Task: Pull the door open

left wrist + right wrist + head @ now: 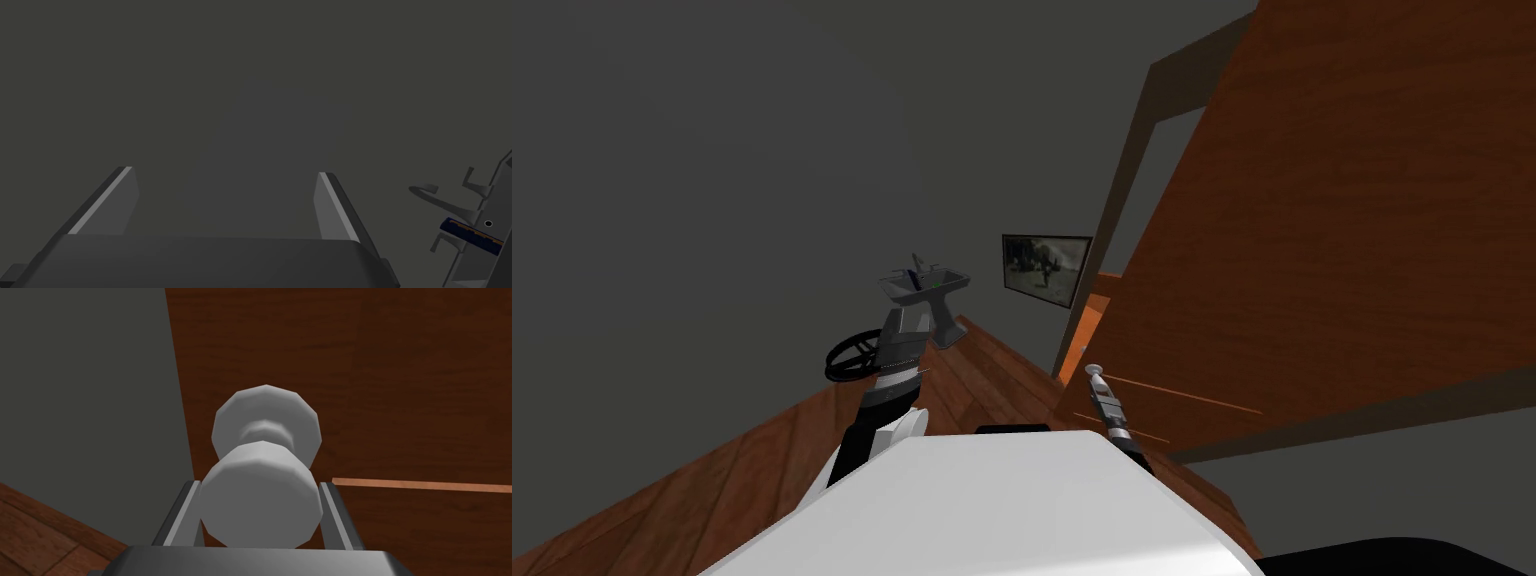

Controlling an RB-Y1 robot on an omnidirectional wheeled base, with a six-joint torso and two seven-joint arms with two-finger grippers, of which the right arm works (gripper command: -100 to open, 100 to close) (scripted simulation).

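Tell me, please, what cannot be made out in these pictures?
Right wrist view: the door knob covers part of the door behind it.
Left wrist view: the sink is cut off by the edge.
Head view: the framed picture is too small to read; the door runs past the edge, so its hinges are unseen.

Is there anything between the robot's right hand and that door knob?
Nothing visible. The fingers of the right gripper press both sides of the grey knob on the brown door.
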